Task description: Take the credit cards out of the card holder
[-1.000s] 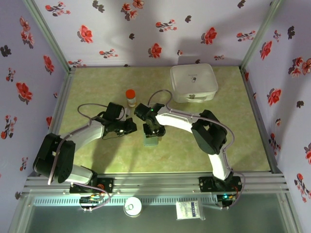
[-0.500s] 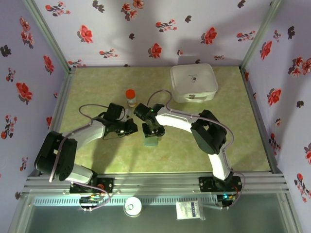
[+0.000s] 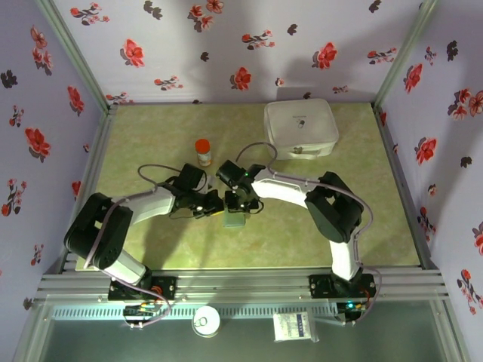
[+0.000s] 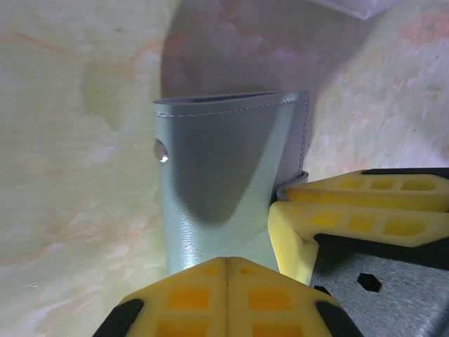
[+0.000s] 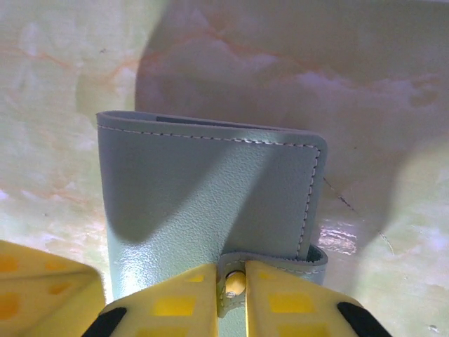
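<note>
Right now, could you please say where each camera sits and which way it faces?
Top external: above, behind the bases, looking down at the table; both arms show.
Left wrist: faces down over the shut left tool onto the card holder.
Right wrist: faces down; right tool pinches the holder's snap tab.
Shared: both wrist views show the card holder.

On my feed, pale lilac walls (image 3: 249,68) papered with red and dark flowers close in the cell, and grey metal posts (image 3: 75,56) stand at the back corners. The worktop (image 3: 151,128) is glossy, marbled yellow-green, with an aluminium rail (image 3: 241,283) along its near edge. Soft shadows lie on the back wall.
</note>
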Tool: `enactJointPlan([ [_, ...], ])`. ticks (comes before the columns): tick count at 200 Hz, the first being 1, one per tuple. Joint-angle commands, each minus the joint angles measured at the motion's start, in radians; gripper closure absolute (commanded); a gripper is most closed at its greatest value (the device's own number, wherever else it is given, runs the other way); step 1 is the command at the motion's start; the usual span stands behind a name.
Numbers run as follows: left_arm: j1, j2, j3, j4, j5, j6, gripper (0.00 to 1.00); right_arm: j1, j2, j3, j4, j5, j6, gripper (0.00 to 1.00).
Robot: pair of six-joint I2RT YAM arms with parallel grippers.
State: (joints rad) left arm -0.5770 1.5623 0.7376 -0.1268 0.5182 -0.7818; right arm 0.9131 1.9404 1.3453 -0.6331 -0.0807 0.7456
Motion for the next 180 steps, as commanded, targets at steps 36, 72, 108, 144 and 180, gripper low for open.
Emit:
enactJointPlan([
  [36,-0.039,0.091,0.045,0.035,0.015,-0.044,1.00,-0.023,0.003,-0.117,0.091,-0.059,0.025,0.98],
  [72,-0.036,0.149,0.066,-0.071,-0.041,0.001,1.00,-0.025,-0.027,-0.126,0.054,-0.007,0.010,1.00],
  [108,-0.012,0.191,0.021,-0.117,-0.074,0.047,1.00,-0.028,-0.036,-0.094,-0.078,0.121,-0.027,1.00],
  [144,0.012,0.250,-0.022,-0.121,-0.123,0.065,1.00,-0.025,-0.013,-0.040,-0.229,0.268,-0.073,1.00],
  [180,0.016,0.256,-0.011,-0.159,-0.168,0.079,1.00,-0.013,-0.027,-0.009,-0.292,0.323,-0.094,1.00],
])
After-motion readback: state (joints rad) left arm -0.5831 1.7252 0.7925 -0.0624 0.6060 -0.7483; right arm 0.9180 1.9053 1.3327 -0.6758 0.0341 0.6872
